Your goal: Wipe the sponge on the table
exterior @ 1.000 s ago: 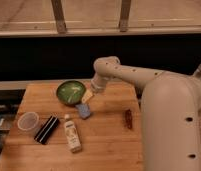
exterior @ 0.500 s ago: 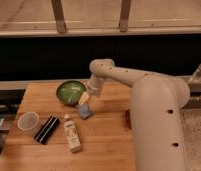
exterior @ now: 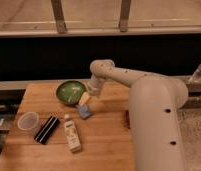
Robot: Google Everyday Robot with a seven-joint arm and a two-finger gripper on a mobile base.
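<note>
Jaws wide on gripper [exterior: 84,99], apparently just above sponge [exterior: 85,113], on table [exterior: 109,145], bottle [exterior: 72,134] label unreadable

The gripper [exterior: 84,99] hangs just over the sponge [exterior: 84,112]. The green bowl [exterior: 69,91] crowds one side, and the bottle [exterior: 72,133] perhaps blocks the near side. The table [exterior: 106,145] beyond the sponge lies free.

The sponge [exterior: 84,111] is a small, flat blue rectangular pad. It lies flat on the worktop [exterior: 101,145], slightly askew to its edges, near the middle and a little toward 1 o'clock. The worktop is a light-brown wooden butcher-block slab with visible plank grain. The pincer [exterior: 84,98], fingers apart, sits just over the sponge's 12 o'clock edge.
</note>
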